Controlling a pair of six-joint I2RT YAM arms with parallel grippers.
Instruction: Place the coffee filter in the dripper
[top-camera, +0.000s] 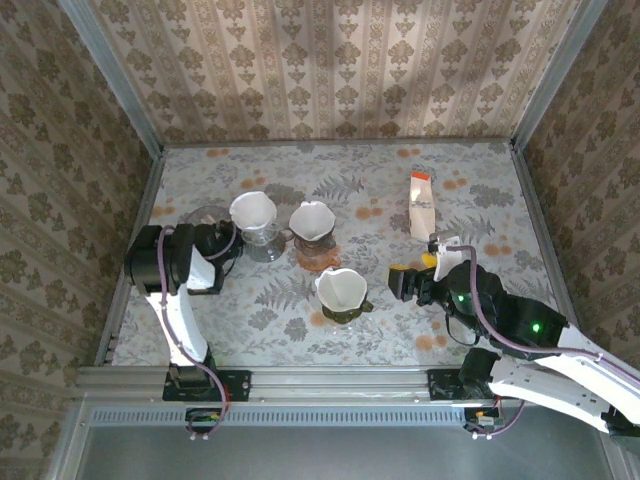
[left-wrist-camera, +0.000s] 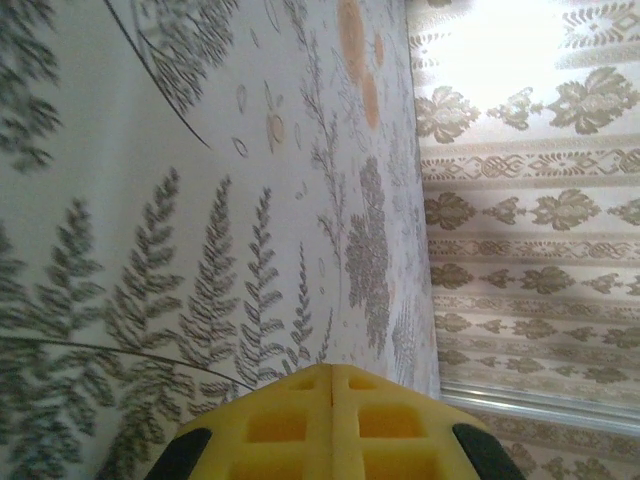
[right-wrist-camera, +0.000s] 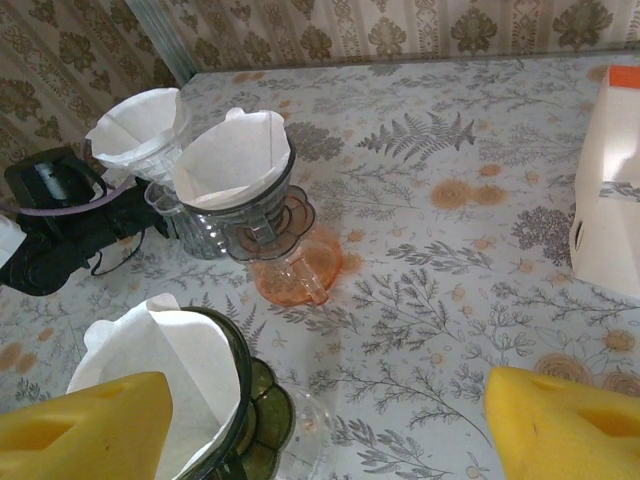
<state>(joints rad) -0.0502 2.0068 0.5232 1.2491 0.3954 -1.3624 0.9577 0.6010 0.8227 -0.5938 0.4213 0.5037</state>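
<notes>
In the green dripper (top-camera: 346, 312) a coffee filter (top-camera: 338, 287) sits, by the spread right gripper (right-wrist-camera: 322, 425). The left gripper (left-wrist-camera: 331, 380) is pinched together beside the clear dripper (top-camera: 264, 243), likewise lined; retreat gently, nudging no paper.

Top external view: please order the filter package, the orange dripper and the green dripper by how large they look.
Orange dripper and green dripper: alike, so not ranked between them.
Filter package: longer but narrow, smallest in area.
</notes>
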